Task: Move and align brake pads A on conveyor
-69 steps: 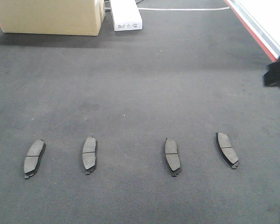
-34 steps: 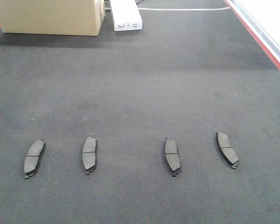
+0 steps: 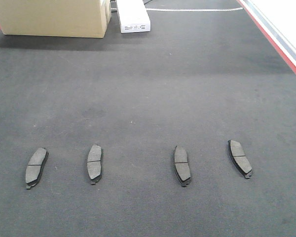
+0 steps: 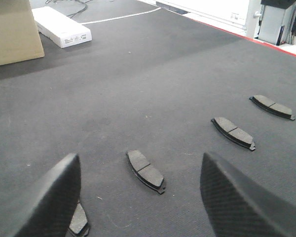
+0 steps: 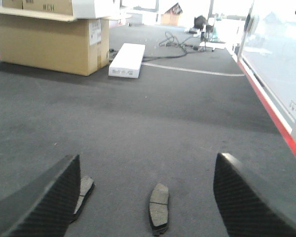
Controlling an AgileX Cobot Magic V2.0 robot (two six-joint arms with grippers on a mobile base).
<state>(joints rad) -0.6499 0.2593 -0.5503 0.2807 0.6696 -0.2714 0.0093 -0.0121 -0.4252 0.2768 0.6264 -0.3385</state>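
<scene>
Four brake pads (image 3: 94, 163) rowed on conveyor (image 3: 153, 89); labels unreadable.

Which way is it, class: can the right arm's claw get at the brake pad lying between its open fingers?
Probably yes. The right claw is open, the brake pad lies flat on the conveyor between its fingers, and nothing blocks it.

The conveyor (image 3: 153, 84) carries four brake pads A (image 3: 182, 165), a cardboard box (image 3: 54, 17) and a white box (image 3: 133, 15).

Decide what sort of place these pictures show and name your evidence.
Probably a factory or workshop line: brake pads lie in a row on a wide dark conveyor edged by a red strip, with a cardboard box behind.
</scene>
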